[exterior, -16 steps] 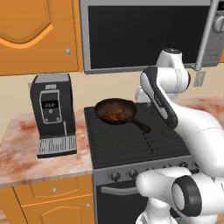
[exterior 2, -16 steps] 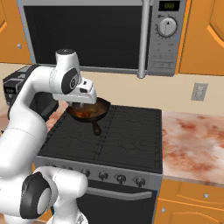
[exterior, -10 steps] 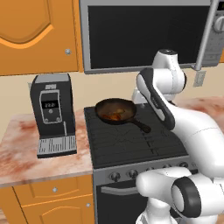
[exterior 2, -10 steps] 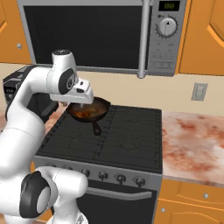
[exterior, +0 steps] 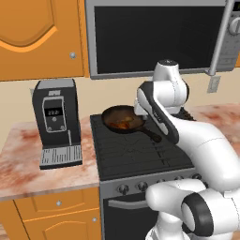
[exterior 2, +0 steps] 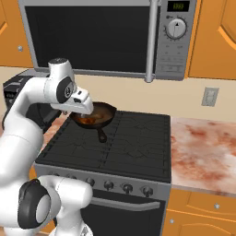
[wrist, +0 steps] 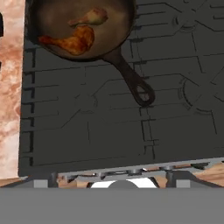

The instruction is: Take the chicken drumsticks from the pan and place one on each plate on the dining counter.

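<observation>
A round dark brown-black frying pan (exterior: pixel 123 119) with shallow sides sits on the rear left part of the black gas stove top (exterior: pixel 140 154), its long straight black handle (wrist: pixel 133 81) running from the pan toward the middle of the grates. Inside the pan lie two small roasted chicken drumsticks: an orange-brown one (wrist: pixel 72 41) and, just beside it, a paler brown one (wrist: pixel 90 17), both resting on the pan floor and apart from the rim. From the right base view the pan (exterior 2: pixel 94 115) shows partly behind the white arm's wrist (exterior 2: pixel 77 102), which hangs close above and just in front of it. The two-finger gripper is hidden by the wrist in both base views but its fingers show at the bottom edge of the hand view, wide apart. Left of the stove, on the marbled reddish-beige worktop (exterior: pixel 28 161), stands a dark grey coffee machine (exterior: pixel 57 123), well apart from the pan. Above the stove hangs a silver-framed microwave with a black door (exterior 2: pixel 99 37).
</observation>
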